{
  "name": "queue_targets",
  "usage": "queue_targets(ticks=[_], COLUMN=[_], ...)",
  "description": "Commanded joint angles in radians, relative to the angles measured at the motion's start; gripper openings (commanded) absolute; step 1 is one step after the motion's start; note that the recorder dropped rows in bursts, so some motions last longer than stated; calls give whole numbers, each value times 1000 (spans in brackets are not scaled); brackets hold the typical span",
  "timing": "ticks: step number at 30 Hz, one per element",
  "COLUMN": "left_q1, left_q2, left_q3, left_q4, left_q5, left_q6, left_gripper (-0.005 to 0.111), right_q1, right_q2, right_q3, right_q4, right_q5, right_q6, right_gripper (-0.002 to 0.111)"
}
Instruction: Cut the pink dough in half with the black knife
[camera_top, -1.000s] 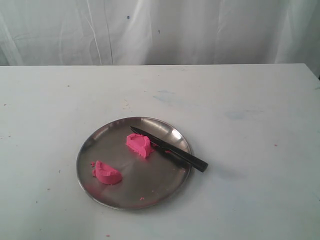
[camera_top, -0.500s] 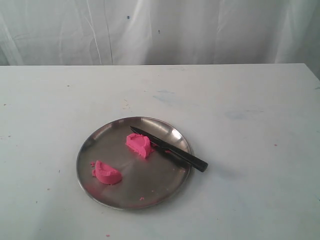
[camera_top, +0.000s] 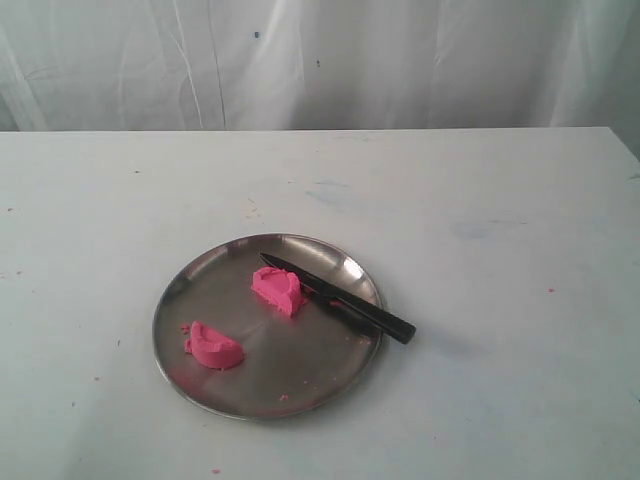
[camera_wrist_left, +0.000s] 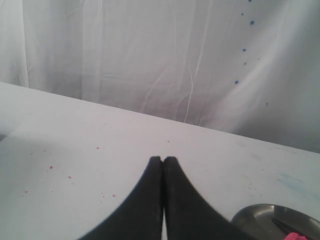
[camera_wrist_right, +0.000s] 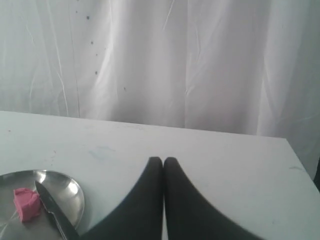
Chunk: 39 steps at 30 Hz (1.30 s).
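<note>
On the plate (camera_top: 300, 370), the black knife (camera_top: 338, 297) overhangs the rim; a nudge could flip it. Left pincer (camera_wrist_left: 163, 159) and right pincer (camera_wrist_right: 163, 160) sit closed, empty.

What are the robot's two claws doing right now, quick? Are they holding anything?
Left black gripper: closed, holding nothing.
Right black gripper: closed, holding nothing.

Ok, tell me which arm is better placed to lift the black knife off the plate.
Right, probably. The black knife lies with its handle over the plate rim on the right arm's side. The left hand and right hand are shut, away from the plate; the right must open first.
</note>
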Motion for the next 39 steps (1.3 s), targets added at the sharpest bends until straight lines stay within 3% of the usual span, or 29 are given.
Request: queue_targets(ticks=[1,10,14,24,29,31,34,39], left_q1=[-8,-8,-8,-8,-8,-8,-6,-6], left_q2=[-6,-6,-6,-13,-13,-13,-13,-13], left_q3=[5,5,5,5,5,5,5,5], left_q4=[-3,-3,-3,-3,-3,-3,-3,-3], left_q5=[-1,-1,-1,-2,-4,-3,-3,-5], left_q6=[-3,-3,-3,-3,-3,-3,-3,-5], left_gripper=[0,0,0,0,0,0,0,0], right_q1=[5,-2,-47,-108,-118,-141,-167,-189], right_q2=[-5,-25,-98,-98,-98,-98,-98,-98], right_q3=[8,24,66,149,336,336,336,336], right_q4=[4,-59,56,77,328,373,170,-331], right_q5=[25,129,73,-392,-748,-667,-600,-241], right_q6=[9,-37,-58,-47,-231,-257,-150,460], right_gripper=[0,0,0,0,0,0,0,0])
